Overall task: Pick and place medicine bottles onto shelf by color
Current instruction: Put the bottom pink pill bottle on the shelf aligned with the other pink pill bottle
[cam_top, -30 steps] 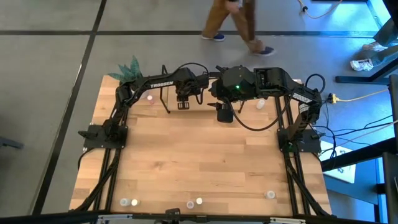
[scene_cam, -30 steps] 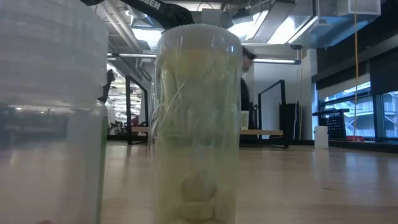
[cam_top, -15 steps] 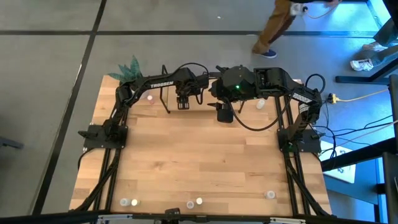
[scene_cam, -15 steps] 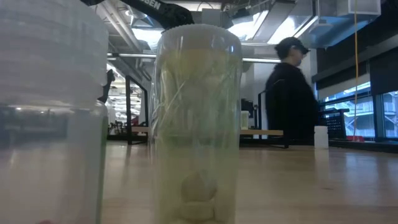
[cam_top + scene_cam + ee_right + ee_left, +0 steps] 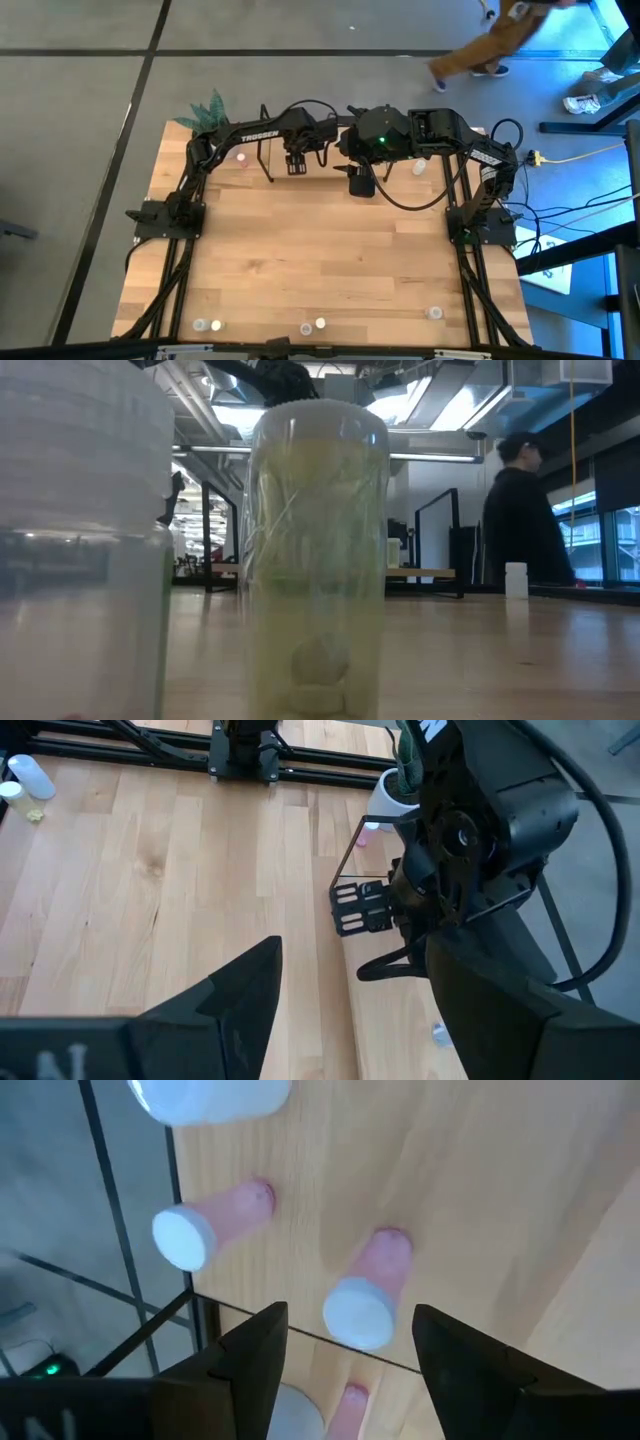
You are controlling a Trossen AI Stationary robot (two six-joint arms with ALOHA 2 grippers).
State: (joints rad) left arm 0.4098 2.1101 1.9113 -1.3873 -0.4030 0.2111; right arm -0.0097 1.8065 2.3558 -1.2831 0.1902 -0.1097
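Pink medicine bottles (image 5: 365, 1295) stand on the shelf (image 5: 480, 1190) beneath the left gripper (image 5: 345, 1350), fingers apart. Right gripper (image 5: 345, 1010) hovers nearby, fingers apart.

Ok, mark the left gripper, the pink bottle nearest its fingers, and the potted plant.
left gripper (image 5: 345, 1345): left wrist view, midway between its two dark fingertips.
pink bottle (image 5: 362, 1302): left wrist view, on its whitish cap end.
potted plant (image 5: 208, 108): high view, on the green leaves at the table's far left corner.
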